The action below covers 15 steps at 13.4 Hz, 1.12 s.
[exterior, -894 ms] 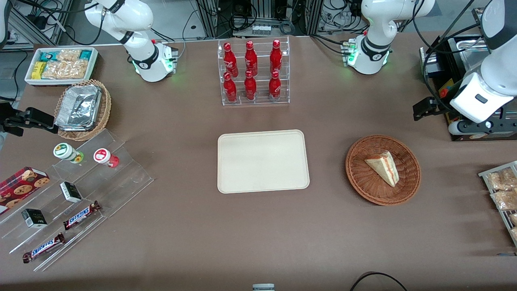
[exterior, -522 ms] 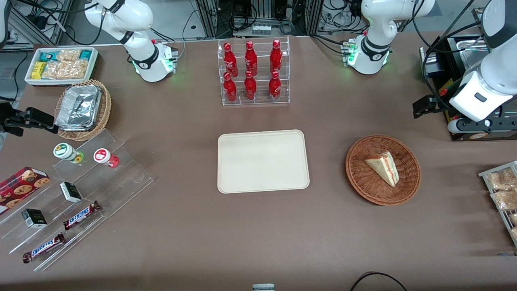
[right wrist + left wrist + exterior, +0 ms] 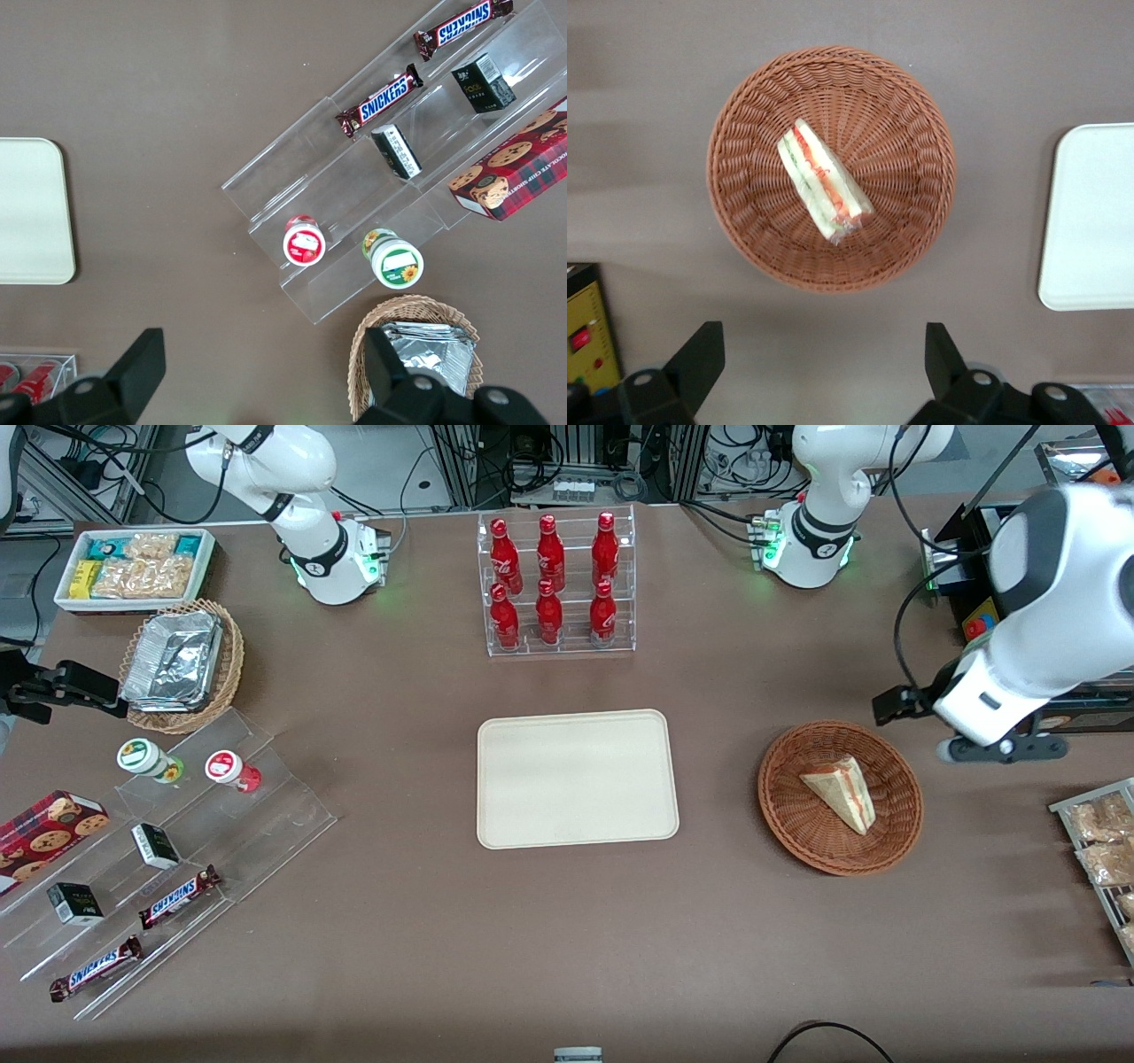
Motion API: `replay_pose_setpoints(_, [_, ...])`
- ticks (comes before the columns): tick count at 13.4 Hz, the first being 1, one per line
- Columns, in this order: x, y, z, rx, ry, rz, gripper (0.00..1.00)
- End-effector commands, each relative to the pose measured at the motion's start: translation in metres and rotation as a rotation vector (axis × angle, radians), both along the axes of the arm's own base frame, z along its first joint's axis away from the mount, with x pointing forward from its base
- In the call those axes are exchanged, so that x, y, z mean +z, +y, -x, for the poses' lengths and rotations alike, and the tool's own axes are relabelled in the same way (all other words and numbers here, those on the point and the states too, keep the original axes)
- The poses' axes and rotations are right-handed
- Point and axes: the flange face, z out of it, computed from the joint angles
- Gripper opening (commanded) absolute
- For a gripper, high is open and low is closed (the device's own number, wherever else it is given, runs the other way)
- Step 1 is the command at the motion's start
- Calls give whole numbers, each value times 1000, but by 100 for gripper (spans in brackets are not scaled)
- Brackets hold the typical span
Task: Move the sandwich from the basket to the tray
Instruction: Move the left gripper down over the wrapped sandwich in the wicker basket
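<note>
Front view: sandwich point(image 3: 840, 793) lying in basket point(image 3: 895, 834), well apart from bare tray point(image 3: 577, 778). Gripper point(image 3: 961, 731) raised near basket rim, toward working arm's end of table.

Left wrist view: gripper point(image 3: 824, 359) spread wide, holding nothing, above table just beside basket point(image 3: 904, 115). Sandwich point(image 3: 822, 181) near basket centre, filling edge visible. Tray point(image 3: 1090, 217) corner visible.
</note>
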Motion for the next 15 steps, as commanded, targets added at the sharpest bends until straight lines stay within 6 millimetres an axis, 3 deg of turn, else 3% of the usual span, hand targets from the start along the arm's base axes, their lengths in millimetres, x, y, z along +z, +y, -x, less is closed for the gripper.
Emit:
replay_pose_setpoints(1, [-45, 11, 0, 26, -9, 9, 100])
replay_pose_setpoints(3, [-83, 15, -11, 40, 9, 14, 100])
replay_pose_setpoints(6, [-121, 22, -21, 184, 0, 0, 100])
replay_pose_setpoints(9, [-139, 20, -16, 395, -17, -23, 100])
replay_pose_setpoints(11, [-148, 12, -13, 663, -37, -52, 100])
replay_pose_setpoints(15, [-168, 10, 3, 740, -93, -38, 100])
